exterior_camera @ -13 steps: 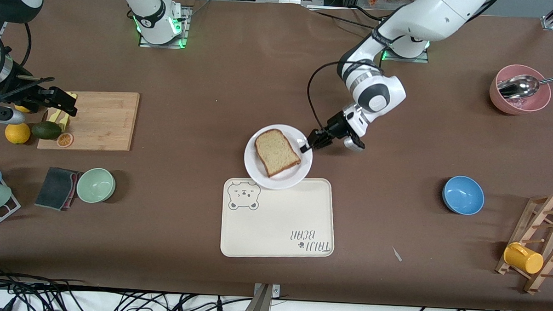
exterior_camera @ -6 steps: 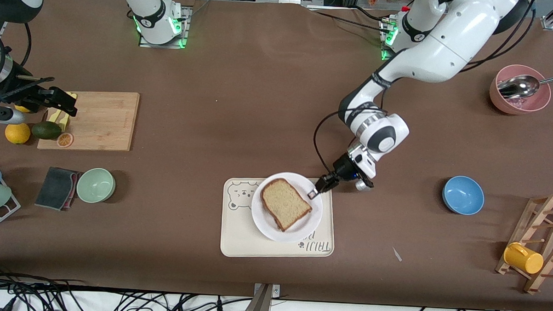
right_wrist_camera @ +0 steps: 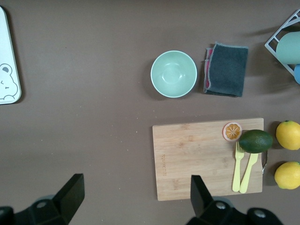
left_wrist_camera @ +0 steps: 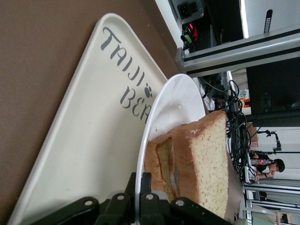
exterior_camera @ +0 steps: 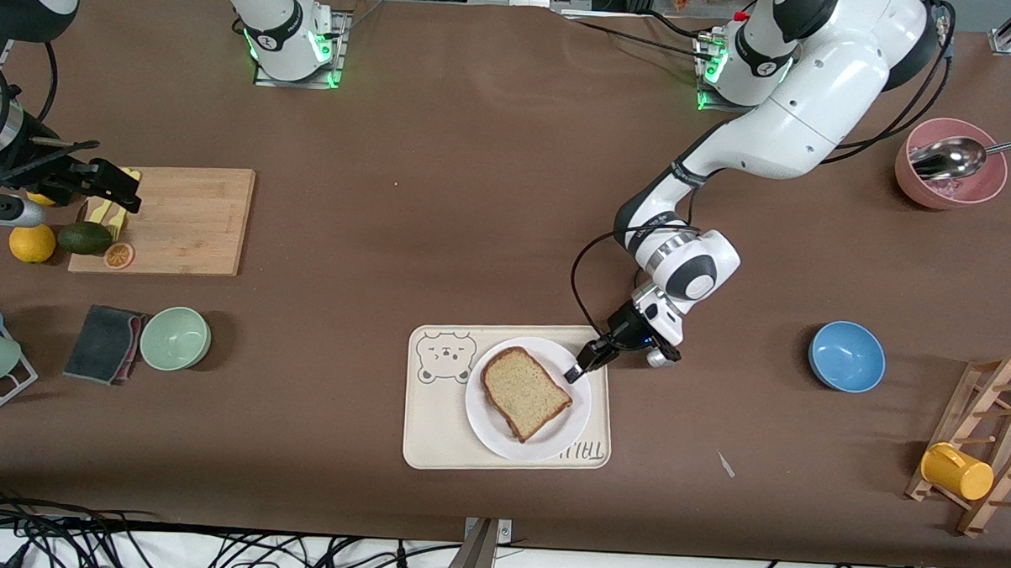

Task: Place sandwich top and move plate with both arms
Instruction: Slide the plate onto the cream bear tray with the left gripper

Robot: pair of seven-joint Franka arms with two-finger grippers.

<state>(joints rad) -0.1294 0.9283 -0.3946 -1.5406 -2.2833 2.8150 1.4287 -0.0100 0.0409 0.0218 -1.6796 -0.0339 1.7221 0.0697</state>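
I take the tray [exterior_camera: 433, 433] as my landmark: it lies nearest the front camera, and the plate [exterior_camera: 490, 426] sits on it, crowding the end toward the left arm's side and covering part of the printed lettering. The sandwich top [exterior_camera: 525, 393] lies flat on the stack in the middle of the plate, its rounded end pointing up toward the tray's bear drawing [exterior_camera: 446, 358] and its long axis running diagonally across the tray. At the plate's rim, on the edge toward the left arm's base, the left gripper [exterior_camera: 576, 371] is pinching the plate edge — so the plate lies from the tool toward the tray's middle, and I judge any further shift would push it that way. The left wrist view shows what the front view cannot: the rim [left_wrist_camera: 140, 178] passing between the black fingers [left_wrist_camera: 146, 202], and a second slice under the top one with a filling between them. Well away from the tray, toward the right arm's end of the table, the right gripper [exterior_camera: 109, 188] waits over the cutting board [exterior_camera: 196, 223] with its fingers [right_wrist_camera: 70, 194] spread and nothing between them — the left arm is plainly the nearer one.
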